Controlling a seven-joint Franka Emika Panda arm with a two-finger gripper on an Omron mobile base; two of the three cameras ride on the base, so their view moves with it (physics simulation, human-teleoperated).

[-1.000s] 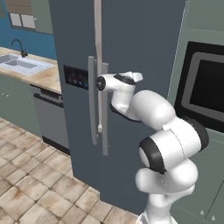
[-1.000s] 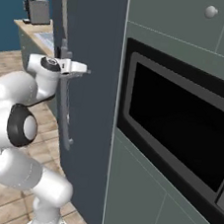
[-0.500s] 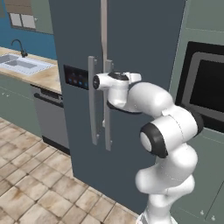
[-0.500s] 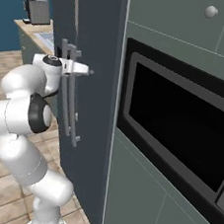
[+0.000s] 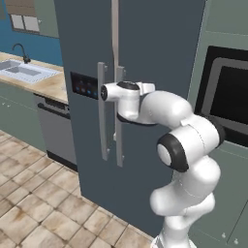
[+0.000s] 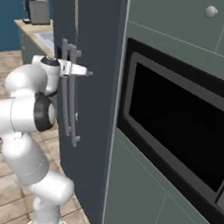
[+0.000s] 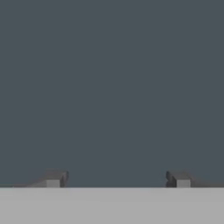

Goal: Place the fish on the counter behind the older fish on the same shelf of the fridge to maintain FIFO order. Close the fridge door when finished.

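Note:
The fridge (image 5: 155, 53) stands with both dark slate-blue doors shut, so the older fish and the shelf are hidden inside. My gripper (image 5: 120, 92) is at the two grey bar handles (image 5: 102, 111), at mid height, and points straight into the door. In the right base view the gripper (image 6: 84, 72) reaches past the handles (image 6: 68, 98) to the door face. In the hand view the gripper (image 7: 117, 179) is open, its fingertips (image 7: 54, 179) wide apart against bare door, nothing between them. The counter (image 5: 46, 85) lies to the left; the fish is out of view.
A white sink (image 5: 22, 72) with a dark tap is set in the counter, a grey dishwasher front (image 5: 55, 126) below it. A black built-in oven (image 5: 227, 97) fills the cabinet wall right of the fridge. Tiled floor (image 5: 34, 213) spreads in front.
My elbow has swung up and forward, bringing the hand closer against the door at the handles. The right door, slightly ajar before, has swung shut; the left door has not moved.

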